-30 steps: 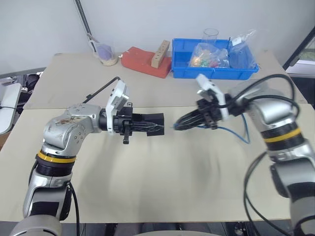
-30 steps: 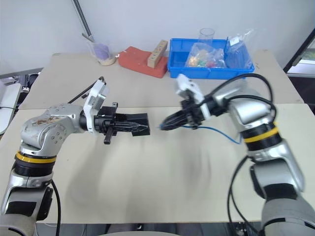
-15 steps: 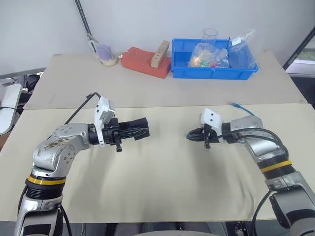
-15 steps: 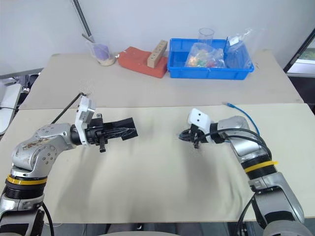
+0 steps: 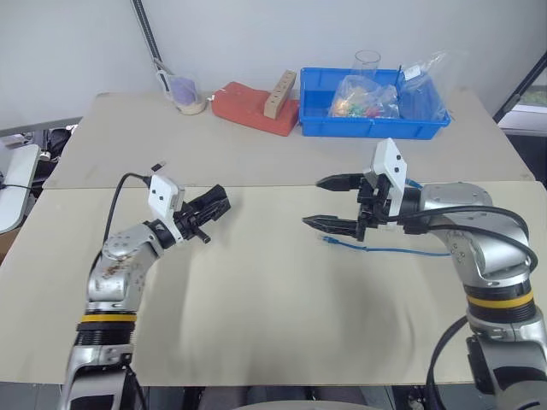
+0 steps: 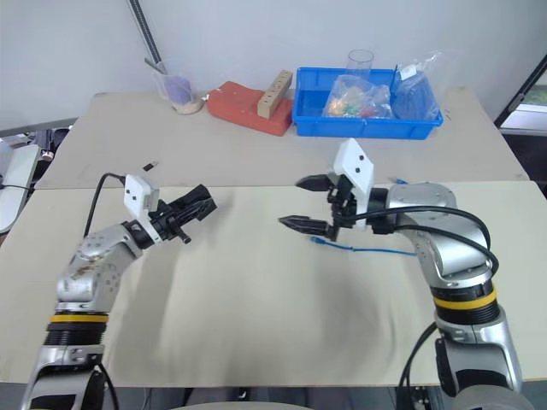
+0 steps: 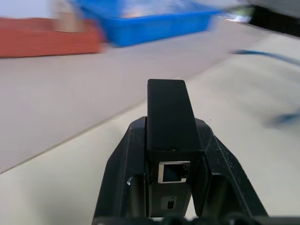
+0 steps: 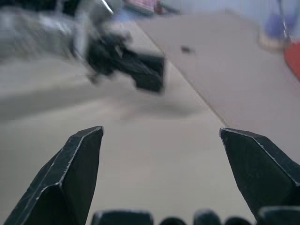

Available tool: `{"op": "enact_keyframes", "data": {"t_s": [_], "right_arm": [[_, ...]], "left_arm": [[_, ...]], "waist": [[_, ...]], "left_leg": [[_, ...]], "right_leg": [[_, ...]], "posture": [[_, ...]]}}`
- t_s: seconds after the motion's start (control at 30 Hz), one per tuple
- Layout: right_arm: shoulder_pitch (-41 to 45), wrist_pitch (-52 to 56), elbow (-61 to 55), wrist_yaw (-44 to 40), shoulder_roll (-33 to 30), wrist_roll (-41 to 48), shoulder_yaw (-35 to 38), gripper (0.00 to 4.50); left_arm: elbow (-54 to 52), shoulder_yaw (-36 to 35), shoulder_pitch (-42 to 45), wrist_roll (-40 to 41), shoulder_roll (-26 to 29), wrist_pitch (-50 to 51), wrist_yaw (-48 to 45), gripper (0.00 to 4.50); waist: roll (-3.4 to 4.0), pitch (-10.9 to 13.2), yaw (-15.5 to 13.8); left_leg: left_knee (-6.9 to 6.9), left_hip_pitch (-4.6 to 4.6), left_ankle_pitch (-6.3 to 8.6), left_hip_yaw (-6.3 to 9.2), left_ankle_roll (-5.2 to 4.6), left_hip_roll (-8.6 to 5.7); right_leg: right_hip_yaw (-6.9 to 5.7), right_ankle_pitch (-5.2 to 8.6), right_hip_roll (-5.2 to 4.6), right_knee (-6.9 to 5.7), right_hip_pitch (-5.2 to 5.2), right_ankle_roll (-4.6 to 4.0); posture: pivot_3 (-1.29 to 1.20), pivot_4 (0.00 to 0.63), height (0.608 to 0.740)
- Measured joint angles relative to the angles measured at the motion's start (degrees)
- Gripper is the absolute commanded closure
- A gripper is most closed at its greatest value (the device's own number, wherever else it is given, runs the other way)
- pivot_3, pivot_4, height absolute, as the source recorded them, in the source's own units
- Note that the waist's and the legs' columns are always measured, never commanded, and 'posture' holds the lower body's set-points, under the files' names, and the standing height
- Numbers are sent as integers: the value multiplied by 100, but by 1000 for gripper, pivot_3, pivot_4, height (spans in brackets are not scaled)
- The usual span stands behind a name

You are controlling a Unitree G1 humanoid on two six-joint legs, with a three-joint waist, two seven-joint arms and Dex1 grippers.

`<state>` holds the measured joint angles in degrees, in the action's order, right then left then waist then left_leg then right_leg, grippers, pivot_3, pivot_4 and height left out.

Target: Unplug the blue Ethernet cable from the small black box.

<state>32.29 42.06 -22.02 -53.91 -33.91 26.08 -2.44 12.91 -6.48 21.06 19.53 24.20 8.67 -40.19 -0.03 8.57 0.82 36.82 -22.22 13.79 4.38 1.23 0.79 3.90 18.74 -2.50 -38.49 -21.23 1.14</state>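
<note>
Apparently the unplugging itself is done. Nearest to me, my left gripper (image 7: 169,187) is clamped on the small black plastic box (image 7: 168,117), one finger (image 7: 123,173) pressed against each side of it. In the left wrist view the metal-rimmed socket on its face is bare, with no plug in it. From the head camera the box (image 5: 212,204) sits up off the beige table (image 5: 273,325), at the end of my left arm.

Across from it, well apart, my right gripper (image 5: 332,202) has its two black fingers spread wide with nothing between them. The right wrist view shows only bare tabletop in the gap, with the box-holding left gripper (image 8: 136,65) further off.

Beneath my right gripper, the thin light-blue Ethernet cable (image 5: 402,251) lies loose on the table. Its plug end (image 5: 330,242) rests flat near the fingertips and is joined to nothing. The rest of the cord runs away along my right forearm.

Farther back stand a blue plastic bin (image 5: 373,124) of bagged items, a red block (image 5: 252,107) and a small cup (image 5: 186,96), all untouched.

As I judge it, cable and box are separated; what remains, at most, is setting the box down.
</note>
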Motion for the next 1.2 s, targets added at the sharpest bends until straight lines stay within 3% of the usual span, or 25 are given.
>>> {"op": "enact_keyframes", "data": {"t_s": [0.23,0.5,0.7,0.87,1.0,1.2], "right_arm": [[-290,173,-292,786,165,-11,-42,35],[-291,193,-327,1058,152,-6,-42,0],[-539,15,-141,921,-61,-30,-36,0],[-1141,-600,325,408,-749,-189,202,0],[-1460,-838,490,149,-1100,-188,653,0],[-1717,-975,650,172,-1180,-190,942,0]], "left_arm": [[1764,-22,553,-619,-357,-1497,526,3907],[2332,-23,641,-647,-428,-1854,378,47],[1562,-116,202,-457,-137,-1365,170,47],[-820,-319,-1201,121,1153,419,-319,47],[-2508,-951,-1885,555,2252,1551,-562,47],[-3374,-1480,-1965,1006,2550,2314,-539,47]], "waist": [[-3,0,-25],[-3,0,43],[-3,0,45],[-3,2,123],[-3,4,110],[-2,4,105]], "left_leg": [[2,-4,0,-2,0,-9],[-1,1,0,0,0,-4],[-2,0,0,1,0,-2],[-13,3,0,7,-1,5],[-20,15,1,7,0,5],[-23,20,1,-3,0,4]], "right_leg": [[-2,0,-8,2,-1,0],[-5,0,2,-7,-2,0],[-5,0,1,-7,-2,0],[-3,0,3,-4,-3,0],[-2,3,-2,4,9,-3],[0,4,0,18,18,-4]], "posture": [[0,150,740],[0,150,740],[0,150,740],[0,150,740],[0,150,740],[0,150,740]]}}
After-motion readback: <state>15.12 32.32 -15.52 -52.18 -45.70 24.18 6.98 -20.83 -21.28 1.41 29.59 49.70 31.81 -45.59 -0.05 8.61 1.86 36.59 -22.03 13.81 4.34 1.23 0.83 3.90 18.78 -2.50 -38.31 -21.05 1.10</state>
